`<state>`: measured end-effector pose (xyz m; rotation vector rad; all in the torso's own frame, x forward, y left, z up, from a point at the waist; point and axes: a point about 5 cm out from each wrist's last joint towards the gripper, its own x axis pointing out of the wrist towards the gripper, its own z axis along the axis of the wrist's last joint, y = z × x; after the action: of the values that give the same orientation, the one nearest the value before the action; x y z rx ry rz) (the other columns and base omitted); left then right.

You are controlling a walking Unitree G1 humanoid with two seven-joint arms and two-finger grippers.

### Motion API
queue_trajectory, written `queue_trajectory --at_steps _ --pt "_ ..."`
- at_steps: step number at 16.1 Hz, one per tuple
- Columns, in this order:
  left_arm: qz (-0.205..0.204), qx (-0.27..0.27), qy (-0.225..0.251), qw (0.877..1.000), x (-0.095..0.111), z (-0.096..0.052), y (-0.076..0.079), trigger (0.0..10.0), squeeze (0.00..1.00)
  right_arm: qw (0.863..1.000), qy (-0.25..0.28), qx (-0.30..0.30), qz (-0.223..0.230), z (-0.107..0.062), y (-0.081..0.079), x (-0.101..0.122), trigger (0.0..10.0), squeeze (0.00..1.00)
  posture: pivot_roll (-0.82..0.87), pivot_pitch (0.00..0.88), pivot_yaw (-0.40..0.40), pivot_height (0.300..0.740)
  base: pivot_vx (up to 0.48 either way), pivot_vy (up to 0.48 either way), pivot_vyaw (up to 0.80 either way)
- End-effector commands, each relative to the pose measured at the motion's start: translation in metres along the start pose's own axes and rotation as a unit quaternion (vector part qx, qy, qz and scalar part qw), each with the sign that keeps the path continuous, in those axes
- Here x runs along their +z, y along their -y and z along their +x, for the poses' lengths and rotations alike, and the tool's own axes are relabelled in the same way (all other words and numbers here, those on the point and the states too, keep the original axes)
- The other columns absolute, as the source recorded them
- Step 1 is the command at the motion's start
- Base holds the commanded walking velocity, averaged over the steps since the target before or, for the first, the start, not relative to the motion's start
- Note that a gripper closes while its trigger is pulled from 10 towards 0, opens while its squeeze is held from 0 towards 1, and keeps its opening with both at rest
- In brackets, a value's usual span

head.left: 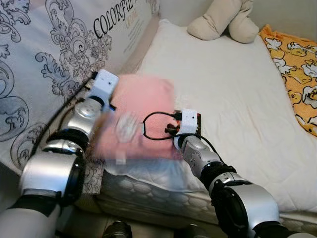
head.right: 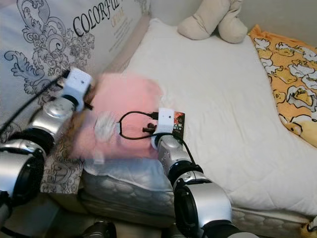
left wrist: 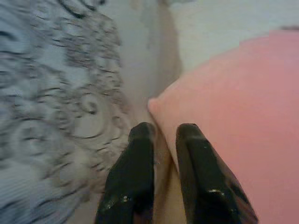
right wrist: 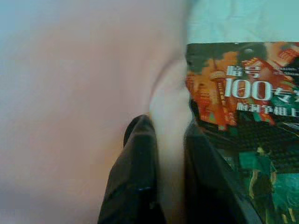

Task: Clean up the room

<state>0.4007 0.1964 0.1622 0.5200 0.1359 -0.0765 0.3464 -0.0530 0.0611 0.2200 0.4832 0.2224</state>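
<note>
Pink pillow [head.left: 133, 116], blurred, at the near left corner of the bed [head.left: 233, 99], beside the patterned headboard [head.left: 44, 59]. Left gripper [left wrist: 161, 140] pinching its left edge, right gripper [right wrist: 168, 140] clamped on its right edge, over a dark booklet [right wrist: 243, 116].

A bedroom in a home. A bed [head.left: 223, 99] with a white quilted mattress cover takes up the middle of the head views. At 12 o'clock a beige stuffed toy [head.left: 225, 20] lies on it; at 3 o'clock, an orange duck-print blanket [head.left: 297, 64]. At 9 o'clock stands a scroll-patterned panel [head.left: 54, 59] lettered "COLORFUL".
</note>
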Motion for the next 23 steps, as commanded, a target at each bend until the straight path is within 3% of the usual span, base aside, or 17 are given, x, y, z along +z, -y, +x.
queue_trajectory --at_steps 1,6,8,9,10,11,12,13,14,17,19,21,23 --pt "0.008 0.011 0.025 1.0 0.015 0.003 -0.004 10.0 1.0 1.0 0.0 0.004 -0.014 0.0 -0.005 -0.005 10.0 1.0 -0.09 0.095 -0.055 0.736 0.0 0.0 0.0" --pt "0.012 0.03 0.023 0.999 0.012 0.002 -0.009 10.0 1.0 1.0 0.004 0.005 -0.028 -0.001 -0.009 -0.005 10.0 1.0 -0.09 0.088 -0.063 0.736 0.0 0.0 0.0" --pt "-0.028 0.043 0.046 0.998 0.023 0.002 -0.018 10.0 0.97 1.0 -0.007 0.012 -0.001 0.0 -0.017 -0.008 10.0 1.0 -0.08 0.088 -0.065 0.736 0.0 0.0 0.0" --pt "-0.05 0.039 0.057 0.996 0.026 0.003 -0.017 10.0 0.0 1.0 -0.01 0.007 -0.01 0.0 -0.015 -0.009 10.0 0.35 -0.07 0.088 -0.066 0.736 0.0 0.0 0.0" --pt "-0.068 0.033 0.062 0.995 0.026 0.003 -0.016 10.0 0.0 1.0 -0.009 0.006 -0.017 0.0 -0.014 -0.008 10.0 0.0 -0.06 0.089 -0.065 0.736 0.0 0.0 0.0" --pt "-0.099 0.025 0.066 0.993 0.025 0.002 -0.013 10.0 0.0 1.0 -0.005 0.003 -0.02 0.0 -0.013 -0.007 10.0 0.0 -0.05 0.09 -0.069 0.736 0.0 0.0 0.0" --pt "-0.174 -0.004 0.061 0.983 0.014 0.0 -0.001 10.0 0.0 1.0 0.002 0.001 -0.029 0.0 -0.011 -0.005 10.0 0.0 -0.03 0.092 -0.065 0.736 0.0 0.0 0.0" --pt "-0.192 -0.011 0.058 0.98 0.009 -0.001 0.004 10.0 0.0 1.0 0.005 0.0 -0.031 0.0 -0.011 -0.005 10.0 0.0 -0.03 0.093 -0.064 0.736 0.0 0.0 0.0" --pt "-0.239 -0.012 0.032 0.97 -0.009 -0.007 0.013 10.0 0.0 1.0 0.013 -0.002 -0.026 0.0 -0.011 -0.002 10.0 0.0 -0.01 0.098 -0.064 0.736 0.0 0.0 0.0" --pt "-0.241 0.005 0.029 0.97 -0.029 -0.021 0.023 10.0 0.0 0.998 0.048 -0.016 -0.037 0.0 -0.01 0.009 10.0 0.0 0.01 0.105 -0.064 0.736 0.0 0.0 0.0" --pt "-0.243 -0.011 0.039 0.969 -0.03 -0.028 0.038 10.0 0.0 0.998 0.058 -0.017 -0.035 0.0 -0.011 0.013 10.0 0.0 0.02 0.103 -0.059 0.736 0.0 0.0 0.0" --pt "-0.244 -0.073 0.05 0.966 -0.017 -0.054 0.075 10.0 0.0 0.998 0.055 -0.018 -0.018 0.001 -0.013 0.014 10.0 0.0 0.0 0.104 -0.05 0.736 0.0 0.0 0.0" --pt "-0.231 -0.124 0.092 0.961 0.008 -0.076 0.087 10.0 0.0 0.998 0.053 -0.017 -0.015 0.001 -0.015 0.013 10.0 0.0 0.01 0.112 -0.052 0.736 0.0 0.0 0.0"
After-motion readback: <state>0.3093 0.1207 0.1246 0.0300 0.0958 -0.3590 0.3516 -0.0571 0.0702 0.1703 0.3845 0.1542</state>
